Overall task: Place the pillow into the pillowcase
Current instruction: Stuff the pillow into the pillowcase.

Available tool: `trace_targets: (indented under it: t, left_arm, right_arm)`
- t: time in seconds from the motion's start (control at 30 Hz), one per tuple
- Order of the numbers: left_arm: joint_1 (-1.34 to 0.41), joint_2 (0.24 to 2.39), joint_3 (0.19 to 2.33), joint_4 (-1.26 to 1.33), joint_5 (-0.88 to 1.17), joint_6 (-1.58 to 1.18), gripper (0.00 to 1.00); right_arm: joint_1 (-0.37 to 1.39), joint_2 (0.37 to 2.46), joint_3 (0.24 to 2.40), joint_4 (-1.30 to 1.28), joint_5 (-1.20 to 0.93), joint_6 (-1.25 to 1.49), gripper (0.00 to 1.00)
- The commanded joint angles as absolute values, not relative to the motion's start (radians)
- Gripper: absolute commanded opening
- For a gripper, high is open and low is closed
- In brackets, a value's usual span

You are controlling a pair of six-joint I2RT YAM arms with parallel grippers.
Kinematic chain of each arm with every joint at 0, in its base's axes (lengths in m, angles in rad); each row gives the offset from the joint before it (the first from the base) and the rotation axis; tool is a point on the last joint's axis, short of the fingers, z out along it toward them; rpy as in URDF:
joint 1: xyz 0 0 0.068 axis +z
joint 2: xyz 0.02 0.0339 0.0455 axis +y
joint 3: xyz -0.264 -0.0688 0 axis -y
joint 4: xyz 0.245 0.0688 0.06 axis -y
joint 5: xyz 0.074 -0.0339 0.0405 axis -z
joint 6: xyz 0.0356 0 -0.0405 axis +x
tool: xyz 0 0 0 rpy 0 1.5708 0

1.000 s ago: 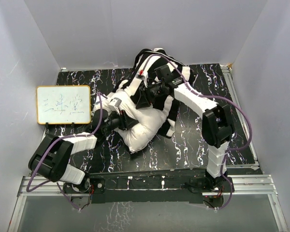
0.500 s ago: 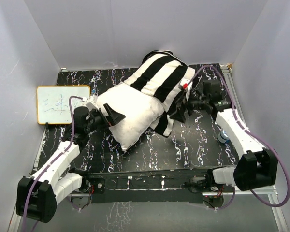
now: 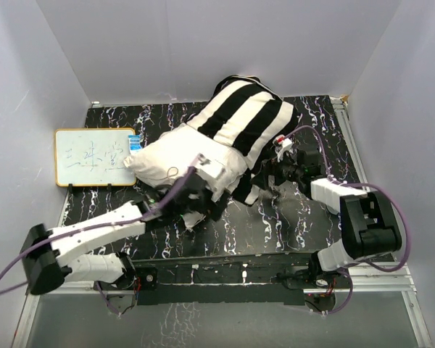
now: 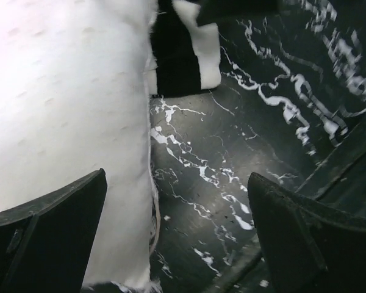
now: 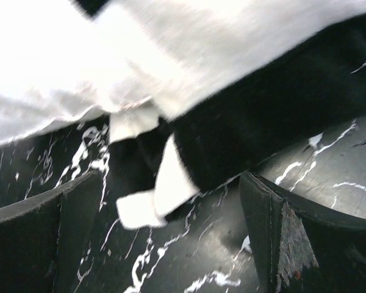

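Note:
The plain white pillow [image 3: 167, 156] lies at the middle of the black marbled table [image 3: 304, 210], its far right end covered by the black-and-white striped pillowcase [image 3: 243, 119]. My left gripper [image 3: 206, 197] sits open at the pillow's near edge. In the left wrist view the pillow [image 4: 61, 110] fills the left side, a striped pillowcase corner [image 4: 183, 55] lies ahead, and bare table shows between the left gripper's [image 4: 177, 238] fingers. My right gripper [image 3: 267, 176] stands open at the pillowcase's near right hem. The loose hem [image 5: 165, 177] lies just ahead of the right gripper [image 5: 171, 238], which holds nothing.
A small whiteboard [image 3: 94, 156] stands at the table's left edge, close to the pillow's left end. Grey walls enclose the table on three sides. The arms' bases and a metal rail [image 3: 225, 275] run along the near edge.
Both grippers have opened and let go of the fabric. The left arm swung from the pillow's left side to its near edge. The right arm drew back toward the hem.

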State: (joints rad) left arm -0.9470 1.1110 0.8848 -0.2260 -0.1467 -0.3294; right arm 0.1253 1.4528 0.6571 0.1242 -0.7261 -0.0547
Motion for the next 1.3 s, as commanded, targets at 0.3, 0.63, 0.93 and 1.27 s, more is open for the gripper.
trace_targets:
  t: [0.3, 0.63, 0.93, 1.27]
  left_arm:
    - [-1.001, 1.737, 0.902, 0.583, -0.702, 0.704, 0.98]
    - [-0.791, 1.863, 1.113, 0.594, -0.515, 0.415, 0.00]
    - [-0.713, 1.800, 1.300, 0.453, -0.235, -0.161, 0.00]
    - [-0.639, 1.824, 1.124, 0.853, 0.320, -0.509, 0.00]
  right_arm:
    - [0.146, 1.710, 0.701, 0.569, -0.670, 0.295, 0.67]
    - [0.230, 1.609, 0.800, 0.310, -1.087, 0.182, 0.08]
    - [0.423, 1.519, 0.993, 0.021, -1.377, 0.034, 0.08]
    - [0.267, 1.715, 1.005, -0.071, -1.261, 0.059, 0.08]
